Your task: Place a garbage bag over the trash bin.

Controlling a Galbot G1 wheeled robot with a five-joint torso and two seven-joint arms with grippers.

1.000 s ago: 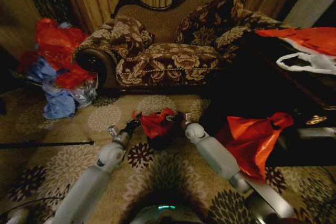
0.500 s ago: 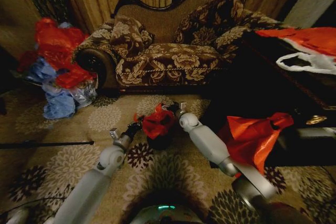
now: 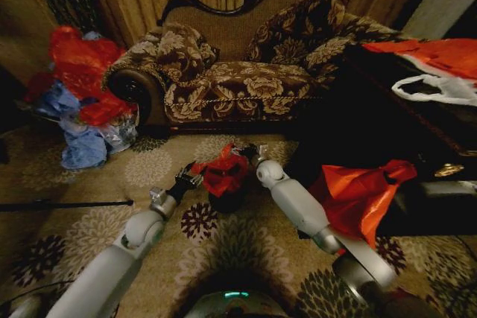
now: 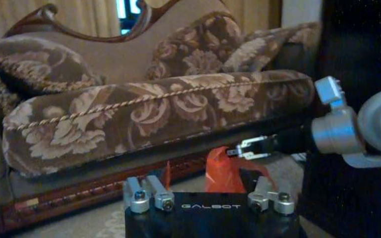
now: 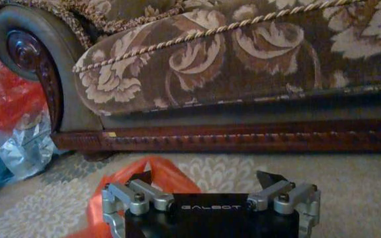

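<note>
The trash bin (image 3: 227, 200) is almost wholly hidden, a dark shape on the patterned carpet (image 3: 141, 165) in front of the sofa (image 3: 246, 72), its rim covered by the red garbage bag (image 3: 223, 173) bunched on top of it. The left gripper (image 3: 191, 178) meets the bag's left edge and the right gripper (image 3: 250, 153) its upper right corner, the bag drawn between the two. In the head view both sets of fingertips are too small and dark to read. In the left wrist view the left gripper (image 4: 207, 184) has a strip of red plastic rising between its fingers, though whether they pinch it cannot be told; the other arm's gripper (image 4: 251, 148) reaches in just above the bag, near the sofa's base. In the right wrist view the right gripper (image 5: 207, 181) stands with fingers spread, the bag (image 5: 147, 186) lying against one finger and cut off by the frame's lower edge.
</note>
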